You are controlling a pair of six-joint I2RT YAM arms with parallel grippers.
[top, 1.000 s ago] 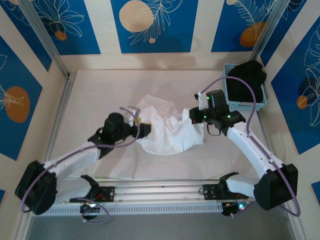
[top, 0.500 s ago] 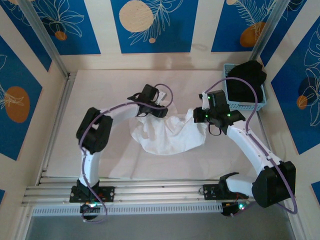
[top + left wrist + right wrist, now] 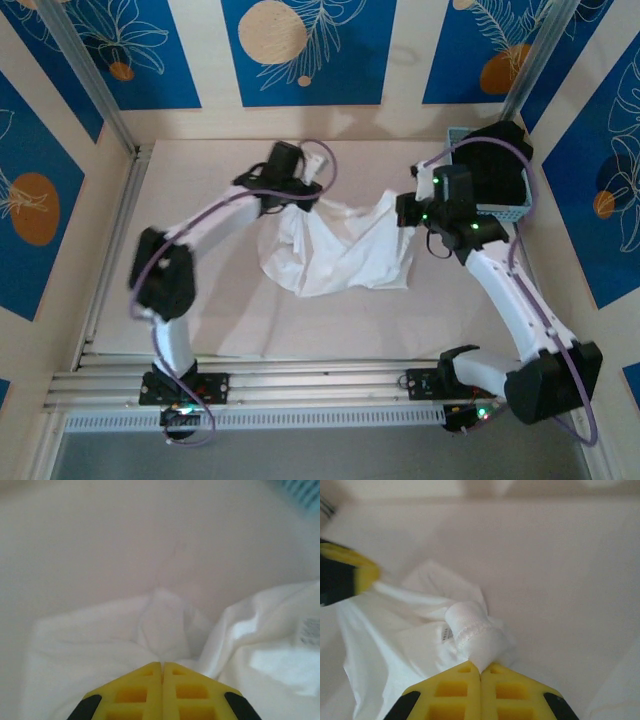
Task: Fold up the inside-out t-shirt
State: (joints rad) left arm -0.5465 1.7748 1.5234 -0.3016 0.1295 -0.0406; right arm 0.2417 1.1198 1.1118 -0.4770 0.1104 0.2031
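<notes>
At the middle of the bench (image 3: 200,300), the inside-out t-shirt (image 3: 340,255) lies crumpled between the two arms. The left claw (image 3: 162,665) is pinched closed on its far left edge. The right claw (image 3: 480,670) is clamped tight on a bunched fold at its right corner.

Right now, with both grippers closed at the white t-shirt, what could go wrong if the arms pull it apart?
The left gripper seems to pinch only a thin peak of the t-shirt; a pull may slip it free.
The right gripper holds a rolled hem, so that edge may come out twisted.
The right arm works close to the blue basket; a wide move might knock it.
</notes>
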